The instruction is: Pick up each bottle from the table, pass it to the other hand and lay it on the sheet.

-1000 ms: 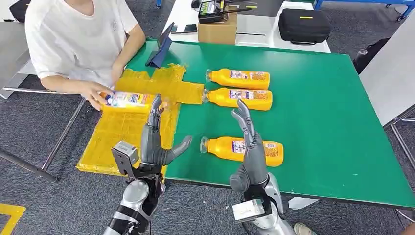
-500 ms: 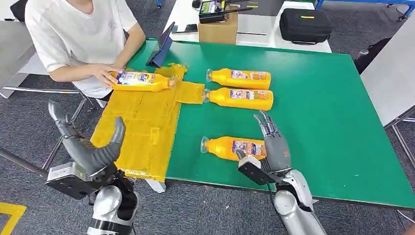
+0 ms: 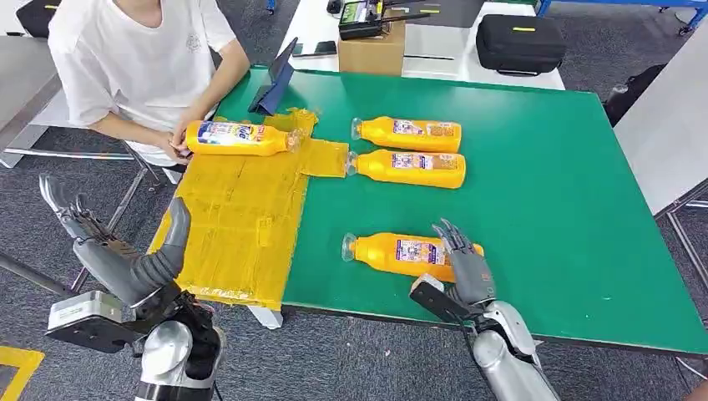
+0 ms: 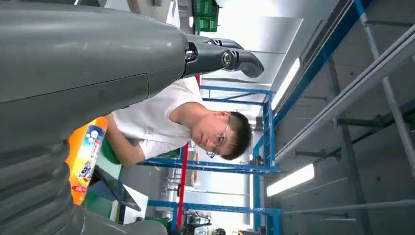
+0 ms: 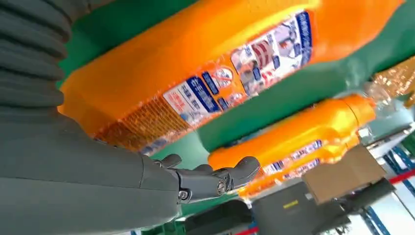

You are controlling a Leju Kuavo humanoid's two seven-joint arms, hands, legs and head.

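Three orange plastic bottles lie on their sides on your green tabletop point(image 3: 551, 167): two side by side point(image 3: 407, 134) point(image 3: 406, 168) towards the far side, one nearest bottle point(image 3: 399, 252) by the front edge. Your right hand point(image 3: 464, 267) rests over that nearest bottle's base end, fingers spread, gripping nothing. Your left hand point(image 3: 113, 251) hangs off the tabletop's left side, open and empty. A fourth orange bottle point(image 3: 238, 138) lies on the yellow crinkled sheet point(image 3: 238, 225), a person's hand point(image 3: 178, 138) touching it.
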